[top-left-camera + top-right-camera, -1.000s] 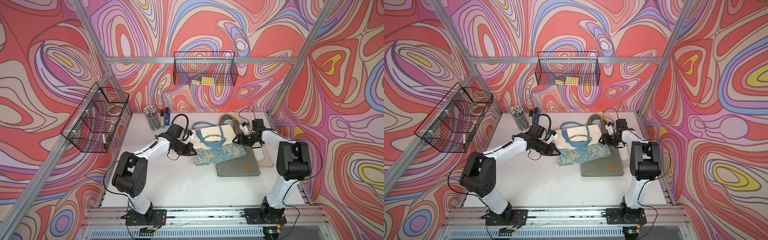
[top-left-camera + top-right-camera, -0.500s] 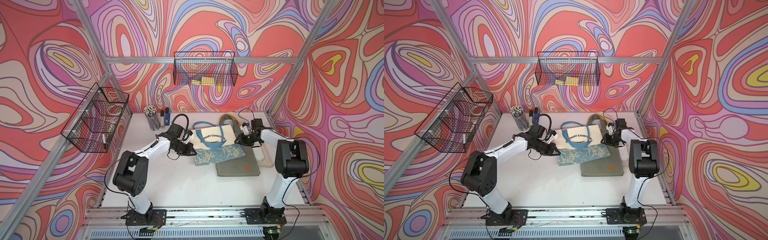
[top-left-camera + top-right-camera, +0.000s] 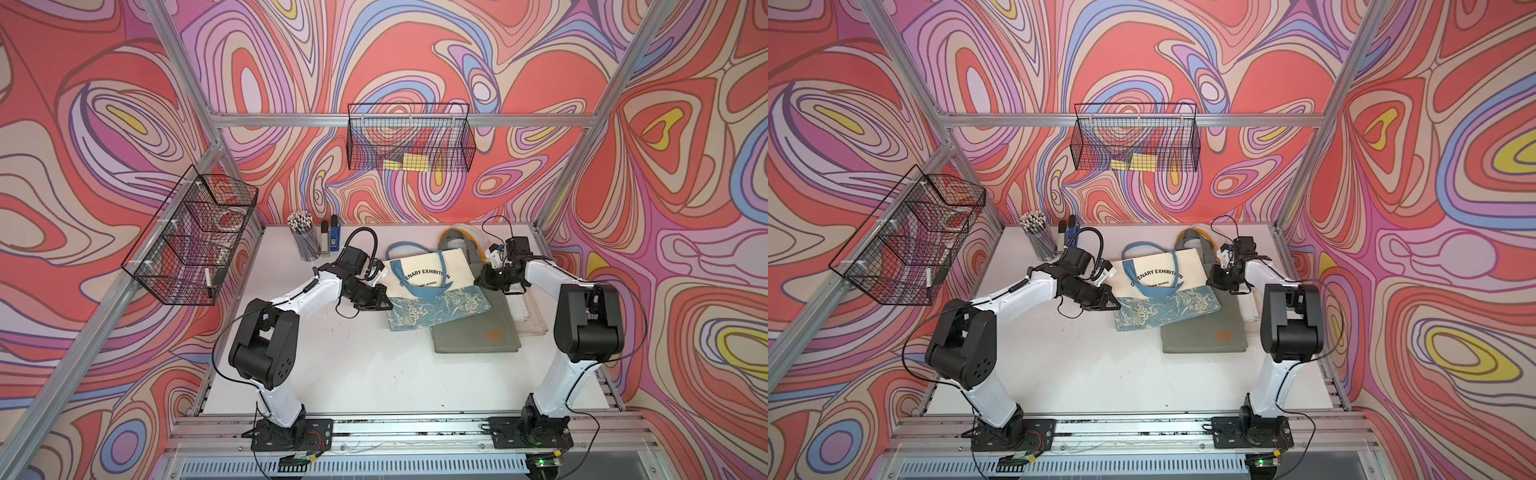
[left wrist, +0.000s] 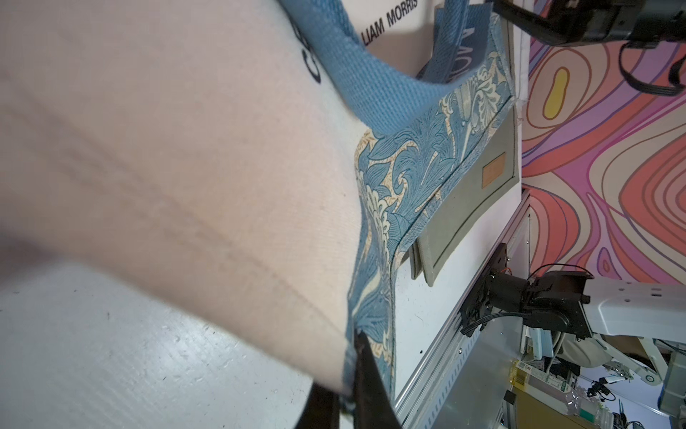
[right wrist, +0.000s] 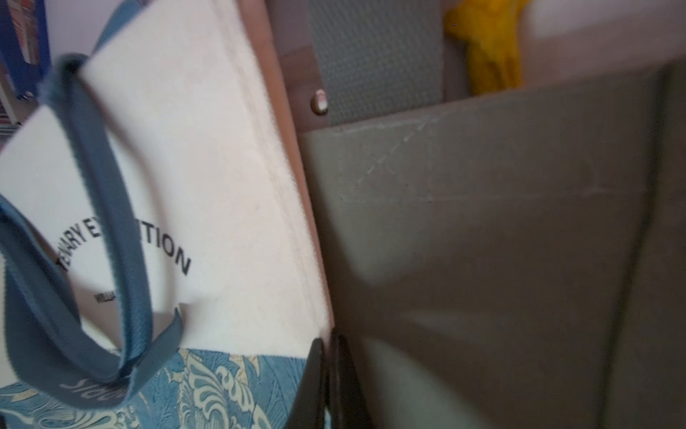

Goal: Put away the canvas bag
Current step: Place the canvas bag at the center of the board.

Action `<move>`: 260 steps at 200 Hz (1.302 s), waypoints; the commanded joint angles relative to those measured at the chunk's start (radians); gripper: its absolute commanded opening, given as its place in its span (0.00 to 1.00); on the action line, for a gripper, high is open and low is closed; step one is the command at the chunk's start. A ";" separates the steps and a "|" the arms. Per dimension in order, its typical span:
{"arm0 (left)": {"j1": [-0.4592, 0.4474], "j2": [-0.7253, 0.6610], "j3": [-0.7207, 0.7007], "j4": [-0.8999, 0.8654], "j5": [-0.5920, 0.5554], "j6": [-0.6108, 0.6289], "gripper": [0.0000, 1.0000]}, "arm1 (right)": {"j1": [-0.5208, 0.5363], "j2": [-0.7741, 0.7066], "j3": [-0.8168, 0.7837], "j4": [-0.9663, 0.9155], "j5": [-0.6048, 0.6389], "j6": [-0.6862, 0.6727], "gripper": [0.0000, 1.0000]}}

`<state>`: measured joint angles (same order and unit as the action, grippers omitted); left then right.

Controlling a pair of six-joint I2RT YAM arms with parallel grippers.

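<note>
The canvas bag [image 3: 432, 270] is cream with black lettering, a blue floral band and blue handles, and it lies with its left edge held up at the back middle of the table in both top views [image 3: 1163, 270]. My left gripper [image 3: 384, 301] is shut on the bag's left edge, where the cream cloth meets the floral band [image 4: 375, 223]; the pinched cloth lifts close to the left wrist camera. My right gripper [image 3: 482, 280] is shut on the bag's right edge [image 5: 297, 260], with a thin fold of cloth between its fingers [image 5: 315, 371].
A grey-green bag [image 3: 478, 332] lies under and in front of the canvas bag. A cup of pencils [image 3: 305, 241] and markers stand at the back left. Black wire baskets hang on the back wall [image 3: 409, 141] and the left wall [image 3: 191, 241]. Folded white cloth [image 3: 525, 307] lies at the right.
My right gripper has closed from open onto the bag's right edge. The left gripper has kept its hold and neither arm has shifted much.
</note>
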<state>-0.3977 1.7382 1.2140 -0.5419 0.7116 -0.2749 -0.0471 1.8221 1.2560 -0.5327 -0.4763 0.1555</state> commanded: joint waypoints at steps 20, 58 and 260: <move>-0.042 -0.085 0.032 0.067 0.006 -0.048 0.00 | 0.010 -0.215 -0.004 0.015 -0.048 0.052 0.00; -0.130 -0.071 0.117 0.075 0.002 -0.085 0.00 | -0.033 -0.315 0.003 -0.123 -0.002 -0.006 0.00; -0.260 0.253 0.377 0.179 -0.037 -0.262 0.00 | -0.294 -0.330 -0.154 0.003 0.123 -0.036 0.00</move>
<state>-0.6437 2.0529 1.5486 -0.3866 0.7017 -0.5354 -0.3553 1.5913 1.0668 -0.4946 -0.3317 0.1036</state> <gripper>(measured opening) 0.077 0.049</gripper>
